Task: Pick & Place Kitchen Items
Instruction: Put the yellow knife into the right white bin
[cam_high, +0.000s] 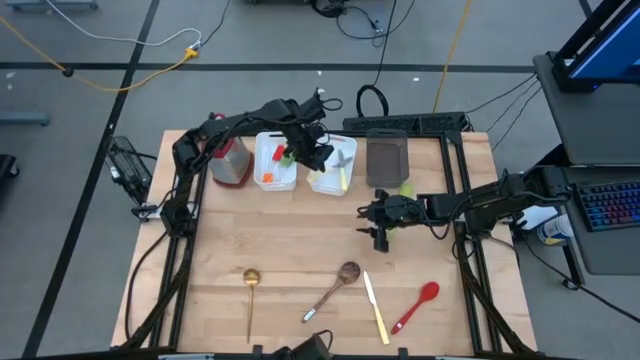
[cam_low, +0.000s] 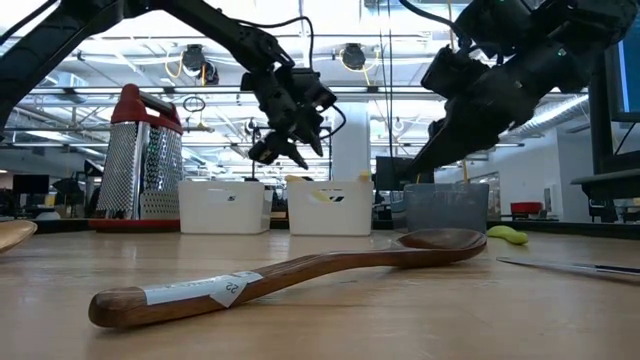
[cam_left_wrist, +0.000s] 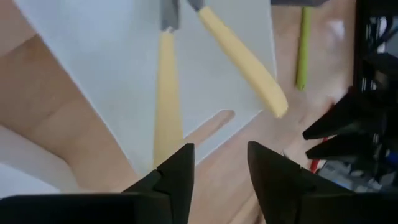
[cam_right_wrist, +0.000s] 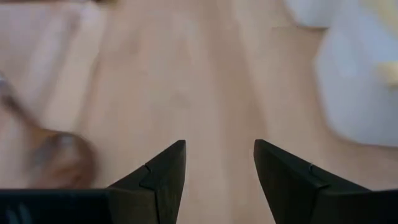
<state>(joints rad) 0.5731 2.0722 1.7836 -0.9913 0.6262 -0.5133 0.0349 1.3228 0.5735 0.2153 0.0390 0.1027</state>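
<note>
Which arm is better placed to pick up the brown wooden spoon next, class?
Right. Its open claw hangs empty above bare table close to the brown wooden spoon, while the left claw is over the white rectangular bin at the far side.

Black jointed arms (cam_high: 240, 125), wedge-shaped dark fingers (cam_right_wrist: 163, 174).

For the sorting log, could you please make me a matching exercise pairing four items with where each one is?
Things:
1. gold metal ladle
2. brown wooden spoon
3. red plastic spoon
4. box-shaped metal grater with red handle

Places:
A. front right of the table
B. back left, beside the white bins
C. front left of the table
D. front middle

Pairs: 1-C, 2-D, 3-A, 4-B
</note>
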